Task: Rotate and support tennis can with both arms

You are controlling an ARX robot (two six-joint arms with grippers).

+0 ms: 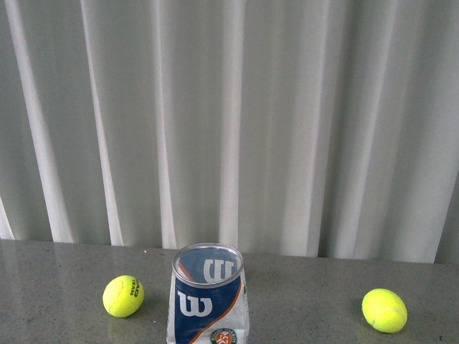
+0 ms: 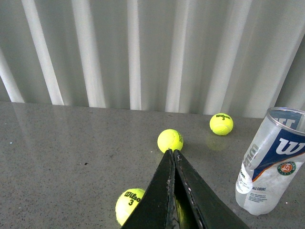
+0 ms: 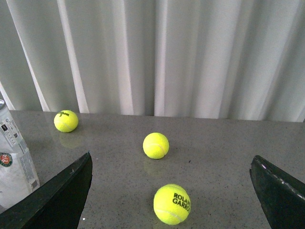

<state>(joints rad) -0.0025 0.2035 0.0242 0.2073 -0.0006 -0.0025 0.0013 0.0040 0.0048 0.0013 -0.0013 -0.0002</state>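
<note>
The tennis can (image 1: 208, 297) stands upright on the grey table, low in the middle of the front view. It is a clear tube with a blue, white and orange Wilson label and a silvery rim. Neither arm shows in the front view. In the left wrist view my left gripper (image 2: 172, 153) is shut with nothing between its black fingers, and the can (image 2: 271, 162) stands apart to one side. My right gripper (image 3: 171, 157) is open wide above the table. Only a strip of the can (image 3: 14, 167) shows at that view's edge, beside one finger (image 3: 62, 195).
Yellow-green tennis balls lie on the table: one left of the can (image 1: 123, 296) and one to its right (image 1: 384, 309). A ball marked Roland Garros (image 3: 172, 203) lies between the right fingers, with another (image 3: 156, 145) beyond it. A white curtain (image 1: 229, 122) hangs behind the table.
</note>
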